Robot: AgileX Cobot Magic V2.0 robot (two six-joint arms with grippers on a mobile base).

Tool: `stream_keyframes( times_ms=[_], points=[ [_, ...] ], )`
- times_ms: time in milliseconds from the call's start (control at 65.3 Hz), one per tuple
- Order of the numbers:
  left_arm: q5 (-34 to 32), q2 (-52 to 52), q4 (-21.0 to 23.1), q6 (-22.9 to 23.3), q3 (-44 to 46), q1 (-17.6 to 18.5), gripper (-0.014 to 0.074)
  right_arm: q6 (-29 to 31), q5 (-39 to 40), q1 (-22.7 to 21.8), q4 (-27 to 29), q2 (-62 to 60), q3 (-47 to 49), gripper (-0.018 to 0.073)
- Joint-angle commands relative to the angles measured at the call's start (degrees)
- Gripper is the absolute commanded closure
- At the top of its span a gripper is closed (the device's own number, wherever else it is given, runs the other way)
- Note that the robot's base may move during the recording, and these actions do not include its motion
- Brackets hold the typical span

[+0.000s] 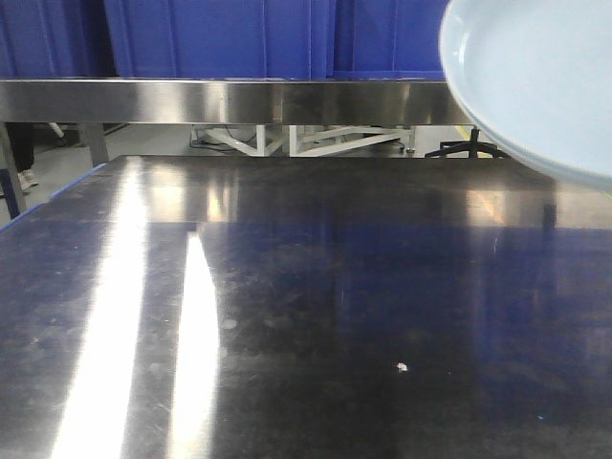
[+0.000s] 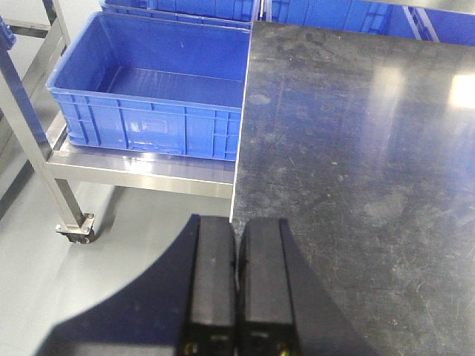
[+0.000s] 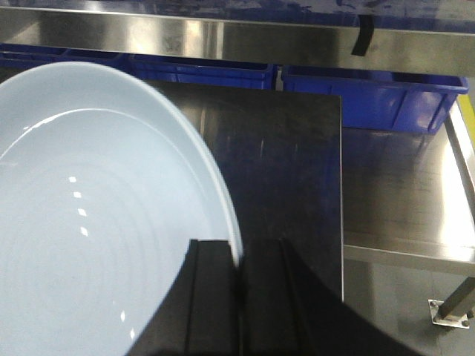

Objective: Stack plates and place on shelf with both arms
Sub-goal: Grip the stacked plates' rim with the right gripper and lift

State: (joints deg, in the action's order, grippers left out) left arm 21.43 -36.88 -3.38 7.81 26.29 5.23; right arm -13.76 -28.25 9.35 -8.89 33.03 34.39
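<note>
Front view: we see a dark steel table (image 1: 287,316), scuffed and glossy, with two bright streaks of glare on its left half. Behind it runs the flat brushed rail of the shelf (image 1: 229,100), with blue crates (image 1: 220,38) above. A pale blue-white plate (image 1: 535,76) hangs in the air at the upper right, above the table and in front of the rail, tilted and cut off by the frame.

Left wrist view: the left gripper (image 2: 237,274) hovers over the table's left edge, its two black fingers pressed together with nothing between them. Beyond it an open blue crate (image 2: 148,96) sits on a low wheeled steel rack over grey floor (image 2: 133,252).

Right wrist view: the glossy plate (image 3: 89,222) fills the left side, faint rings showing in its well. The right gripper (image 3: 239,256) pinches its low rim between both fingers, above the table.
</note>
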Motion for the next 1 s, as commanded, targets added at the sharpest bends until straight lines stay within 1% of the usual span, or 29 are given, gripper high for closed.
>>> stream_keyframes(
  times_ms=[0, 980],
  points=[
    [-4.3, 0.1, 0.0, 0.3, 1.6, 0.5, 0.0511, 0.2, 5.1, -0.4, -0.5, -2.6, -0.4, 0.0503],
    [-4.3, 0.1, 0.0, 0.3, 1.6, 0.5, 0.0511, 0.2, 5.3, -0.4, -0.5, -3.7, -1.1, 0.0503]
  ],
)
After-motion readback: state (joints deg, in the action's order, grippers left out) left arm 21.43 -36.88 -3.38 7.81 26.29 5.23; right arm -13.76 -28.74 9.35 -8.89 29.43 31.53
